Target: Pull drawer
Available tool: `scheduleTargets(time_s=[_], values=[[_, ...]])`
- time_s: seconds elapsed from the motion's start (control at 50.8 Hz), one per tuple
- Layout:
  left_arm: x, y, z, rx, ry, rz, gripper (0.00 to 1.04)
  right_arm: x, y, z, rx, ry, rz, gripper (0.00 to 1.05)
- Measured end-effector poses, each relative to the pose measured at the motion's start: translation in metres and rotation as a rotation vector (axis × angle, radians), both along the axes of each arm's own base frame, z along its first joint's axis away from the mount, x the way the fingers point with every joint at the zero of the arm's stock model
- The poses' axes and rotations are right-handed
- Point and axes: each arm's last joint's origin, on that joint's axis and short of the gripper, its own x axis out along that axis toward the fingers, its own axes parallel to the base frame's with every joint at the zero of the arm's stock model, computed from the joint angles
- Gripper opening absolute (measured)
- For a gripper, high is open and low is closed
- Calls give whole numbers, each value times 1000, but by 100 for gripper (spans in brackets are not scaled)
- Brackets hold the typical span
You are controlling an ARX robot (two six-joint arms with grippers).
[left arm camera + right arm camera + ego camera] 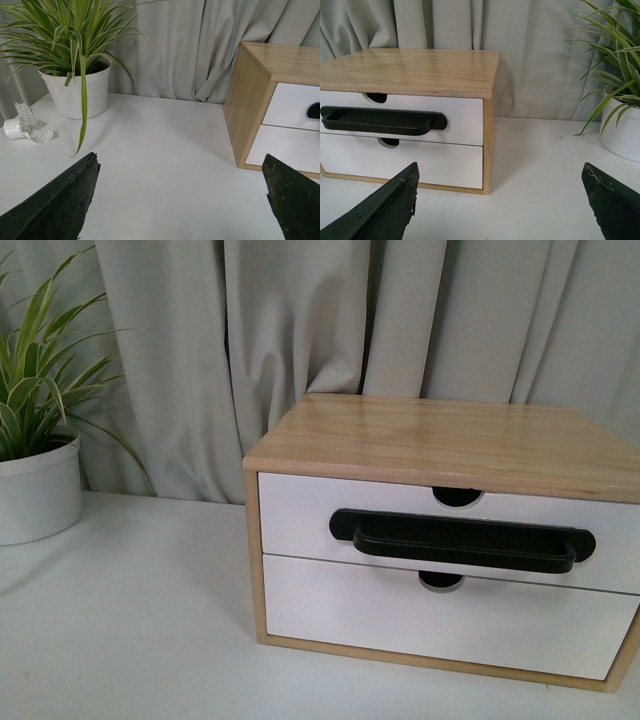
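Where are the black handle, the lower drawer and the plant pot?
black handle [462, 540], front view, middle of the bar.
lower drawer [420, 625], front view, white front.
plant pot [38, 490], front view, side wall.

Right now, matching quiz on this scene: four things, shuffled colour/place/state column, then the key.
Things
1. drawer
2. bar handle
3. cabinet top
4. tape roll

Colour, place or state
A. light wood
B. black
C. lying on the table beside the plant pot
D. white front, closed

Pairs: 1-D, 2-B, 3-A, 4-C
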Motion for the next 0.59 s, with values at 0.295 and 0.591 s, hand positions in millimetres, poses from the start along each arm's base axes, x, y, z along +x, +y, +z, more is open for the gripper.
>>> scheduleTargets(time_s=[0.295,0.591], values=[[0,0,0,0,0,0,98,0,0,0,0,0,0,96],[0,0,0,0,0,0,98,0,0,0,0,0,0,96]])
